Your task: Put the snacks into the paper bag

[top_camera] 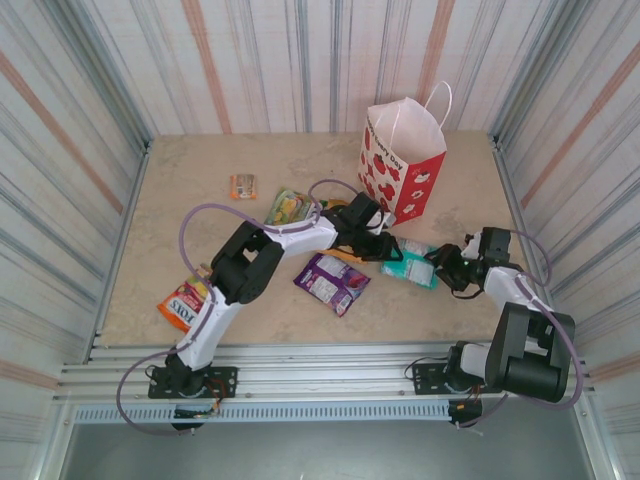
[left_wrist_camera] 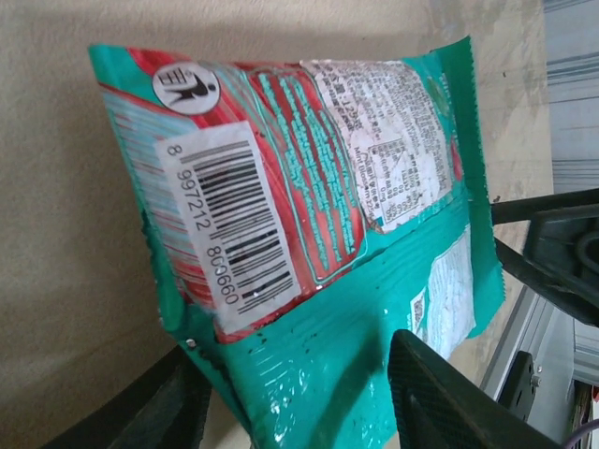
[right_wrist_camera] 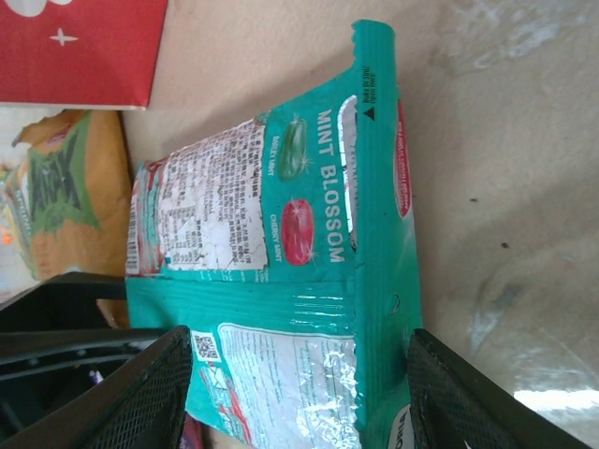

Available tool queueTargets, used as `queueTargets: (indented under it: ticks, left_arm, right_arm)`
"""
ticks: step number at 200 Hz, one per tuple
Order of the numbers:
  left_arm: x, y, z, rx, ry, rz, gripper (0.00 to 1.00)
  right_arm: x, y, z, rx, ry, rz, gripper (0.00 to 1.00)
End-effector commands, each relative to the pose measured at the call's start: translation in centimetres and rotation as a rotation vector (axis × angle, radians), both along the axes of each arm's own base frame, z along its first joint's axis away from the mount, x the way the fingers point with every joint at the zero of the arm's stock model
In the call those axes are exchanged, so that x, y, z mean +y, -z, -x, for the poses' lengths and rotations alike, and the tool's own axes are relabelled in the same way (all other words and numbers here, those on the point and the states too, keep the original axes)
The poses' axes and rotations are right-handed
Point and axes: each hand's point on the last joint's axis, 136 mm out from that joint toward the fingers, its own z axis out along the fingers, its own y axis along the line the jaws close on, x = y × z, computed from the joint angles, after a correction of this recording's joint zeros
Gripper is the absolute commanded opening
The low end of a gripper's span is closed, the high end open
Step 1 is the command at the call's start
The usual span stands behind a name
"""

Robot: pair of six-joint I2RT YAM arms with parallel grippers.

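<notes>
A teal snack packet (top_camera: 412, 263) lies flat on the table in front of the paper bag (top_camera: 400, 165), which stands upright, white above and red below. My left gripper (top_camera: 385, 247) is at the packet's left end and my right gripper (top_camera: 440, 265) at its right end. In the left wrist view the teal packet (left_wrist_camera: 309, 187) lies between the spread fingers of the left gripper (left_wrist_camera: 295, 360). The right wrist view has the teal packet (right_wrist_camera: 281, 215) between the wide fingers of the right gripper (right_wrist_camera: 301, 341), its edges near both pads. Both grippers are open.
A purple packet (top_camera: 332, 280) lies beside the left forearm. A green-yellow packet (top_camera: 290, 207) and a tiny orange one (top_camera: 243, 186) lie further back. A red-orange packet (top_camera: 185, 303) sits near the front left edge. An orange packet (right_wrist_camera: 65, 187) lies to the left of the teal one. Striped walls enclose the table.
</notes>
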Motion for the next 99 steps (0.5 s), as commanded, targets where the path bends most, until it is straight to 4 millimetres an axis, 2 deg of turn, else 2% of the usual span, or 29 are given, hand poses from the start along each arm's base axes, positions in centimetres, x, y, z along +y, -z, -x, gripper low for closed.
queueTargets:
  ticks: [1,18,57,74,86,91,93,99]
  left_arm:
    - [-0.9,-0.8,0.0,0.002,0.015,0.03,0.45]
    - [-0.8,-1.4,-0.2,-0.022,0.014,0.038,0.31]
    - [-0.3,-4.7,-0.7,-0.128,0.023,0.067,0.12]
    - [0.4,-6.9,-0.9,-0.178,0.029,0.078,0.03]
    - [1.1,-8.9,-1.0,-0.229,0.031,0.092,0.01]
    - [1.4,-8.9,-1.0,-0.244,0.032,0.088,0.0]
    - [1.6,-10.2,-1.0,-0.267,0.031,0.104,0.0]
    - [2.0,-11.4,-0.9,-0.299,0.036,0.12,0.0]
  right_arm:
    - [1.1,-0.1,-0.1,0.001,-0.025,-0.052,0.62]
    - [1.2,-0.2,0.0,-0.001,-0.029,-0.053,0.62]
    - [-0.1,-2.1,-0.6,-0.079,-0.001,0.039,0.69]
    - [-0.8,-3.8,-1.0,-0.149,0.015,0.098,0.7]
    - [-1.4,-5.5,-1.3,-0.216,0.021,0.148,0.7]
    - [-1.5,-6.3,-1.4,-0.249,0.019,0.168,0.7]
    - [-1.6,-6.7,-1.5,-0.266,0.019,0.177,0.7]
    - [-1.7,-7.9,-1.6,-0.319,0.013,0.198,0.71]
